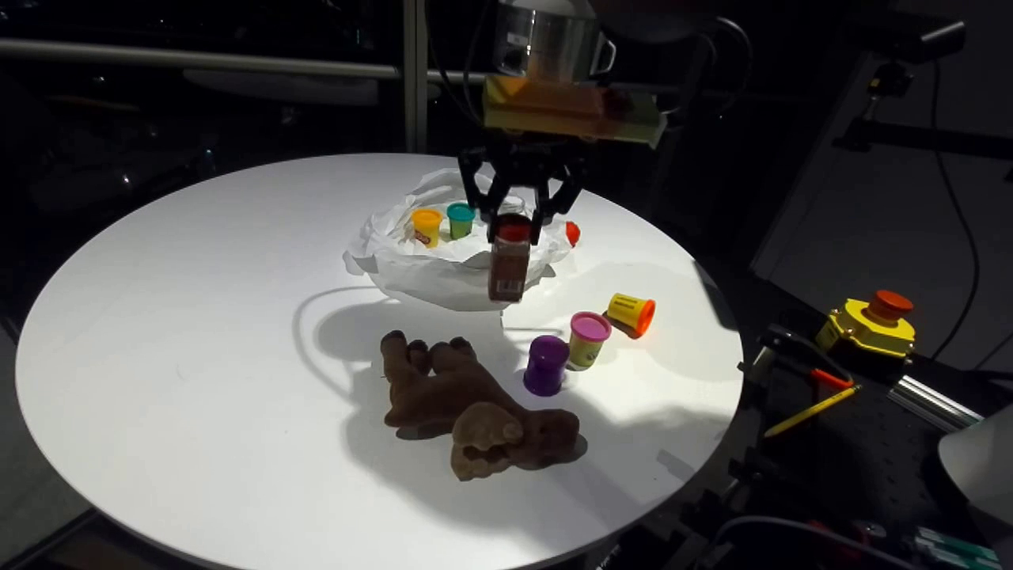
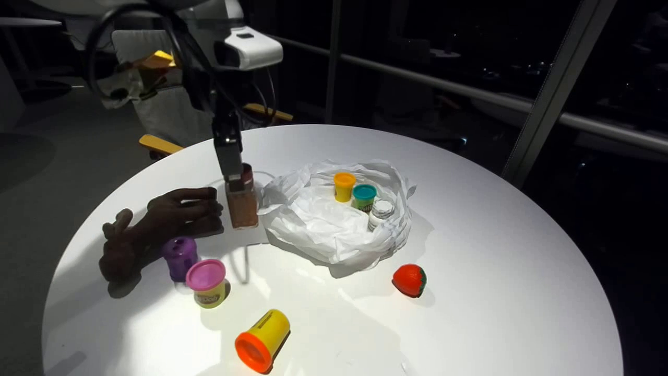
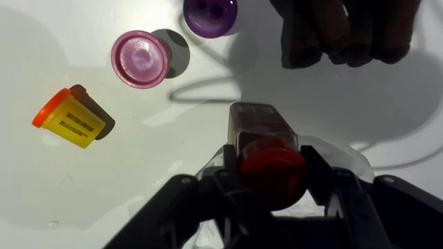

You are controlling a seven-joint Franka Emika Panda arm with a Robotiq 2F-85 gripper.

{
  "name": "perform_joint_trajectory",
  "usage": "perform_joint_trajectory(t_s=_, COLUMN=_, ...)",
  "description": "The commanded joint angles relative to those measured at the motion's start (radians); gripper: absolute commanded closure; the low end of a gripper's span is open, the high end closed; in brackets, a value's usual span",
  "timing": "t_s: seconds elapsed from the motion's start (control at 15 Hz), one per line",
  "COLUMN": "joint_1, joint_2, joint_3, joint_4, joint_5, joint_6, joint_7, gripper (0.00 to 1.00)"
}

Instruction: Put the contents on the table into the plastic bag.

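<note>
Beside the bag (image 1: 435, 283) on a round white table (image 1: 198, 356), a robot gripper (image 1: 514, 231) grasps a bottle (image 1: 509, 273) by its red cap (image 1: 514, 229).
In an exterior view, the bottle is near upright, cap up, just in front of the bag, whose opening lies behind it and slightly left; a plush (image 1: 455, 394) lies in the foreground. In an exterior view, the bag, with a yellow tub (image 2: 343, 189) and a teal tub (image 2: 364, 196) inside, sits just right of the bottle. In the wrist view, the jaws grip both sides of the cap, the bottle's base points up the view, and the bag's film shows below and right. Whether the base touches the table I cannot tell; next probably comes a lift and a short carry into the bag.
</note>
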Motion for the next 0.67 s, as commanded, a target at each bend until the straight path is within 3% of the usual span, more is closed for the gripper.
perform_joint_trajectory(t_s=0.0, joint_1=-0.033, joint_2=-0.031, joint_3=-0.002, joint_4=0.097, joint_5=0.002, joint_6=-0.029, joint_7=0.127, gripper=0.76)
perform_joint_trajectory(t_s=0.33, joint_1=-0.063, joint_2=0.086, joint_3=-0.054, joint_4=0.239, joint_5=-0.073, joint_6=0.109, joint_7=0.318, gripper=0.76)
perform_joint_trajectory(t_s=0.6, joint_1=-0.058, joint_2=0.204, joint_3=-0.124, joint_4=0.323, joint_5=-0.103, joint_6=0.146, joint_7=0.414, gripper=0.76)
